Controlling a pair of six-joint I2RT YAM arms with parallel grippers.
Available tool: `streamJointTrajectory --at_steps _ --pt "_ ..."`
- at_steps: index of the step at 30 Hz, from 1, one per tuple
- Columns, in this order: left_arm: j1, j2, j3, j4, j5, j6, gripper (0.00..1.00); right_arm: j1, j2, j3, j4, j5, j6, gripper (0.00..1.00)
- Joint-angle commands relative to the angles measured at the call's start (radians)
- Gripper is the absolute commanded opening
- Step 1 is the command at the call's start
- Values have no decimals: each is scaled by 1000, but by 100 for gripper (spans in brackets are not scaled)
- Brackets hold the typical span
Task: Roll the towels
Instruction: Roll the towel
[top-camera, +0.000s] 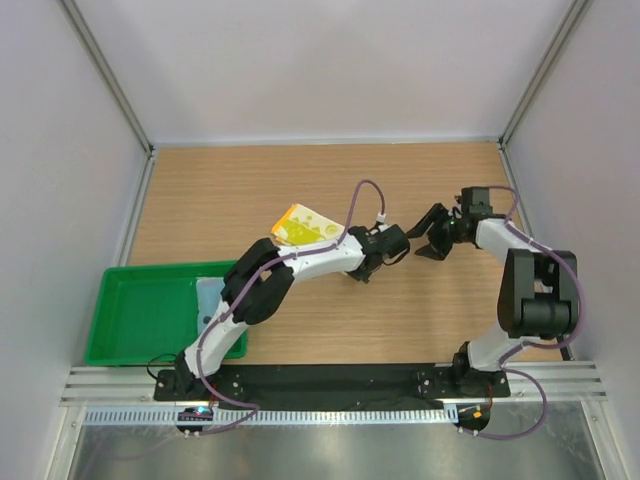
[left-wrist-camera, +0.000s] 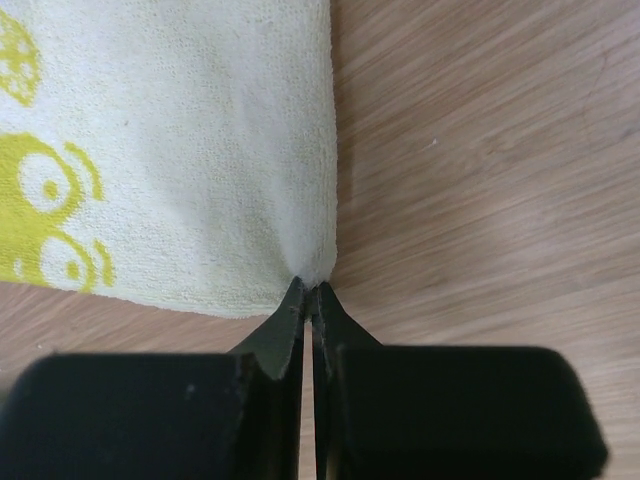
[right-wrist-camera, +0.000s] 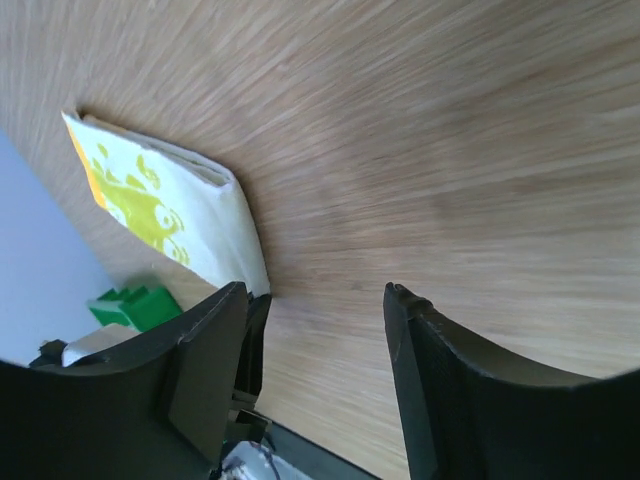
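Bottom of left wrist view: your L gripper (left-wrist-camera: 312, 292) is clamped on only the corner tip of the yellow towel (left-wrist-camera: 200, 150); pull hard & that thin bite may slip. Cloth's soft, fluffy terry, folded flat on smooth wood table (left-wrist-camera: 490, 150). Farther, mid-right from above, R gripper (top-camera: 432, 238) spread wide, empty.

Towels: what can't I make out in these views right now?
Blue towel: top view, left arm covers most of it.
Yellow towel: left wrist view, cut off top and left; top view, arm hides its near edge.
Green tray: right wrist view, mostly behind the right claw.
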Motion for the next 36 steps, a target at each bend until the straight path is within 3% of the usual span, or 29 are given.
streamJointTrajectory --at_steps 1,8,20,26,33,36 --pt "23 -57 -62 47 93 -9 0 88 75 5 100 -133 50 64" --pt "59 -140 -98 59 191 -10 0 243 233 57 215 -104 135 63" --pt "100 -229 -124 62 271 -39 0 294 370 135 255 -98 158 59" --pt "109 -243 -117 64 285 -49 0 297 394 129 278 -98 167 45" --pt "112 -254 -145 76 302 -62 0 298 402 150 246 -81 155 16" --pt "112 -262 -160 79 306 -61 0 298 403 170 214 -71 136 10"
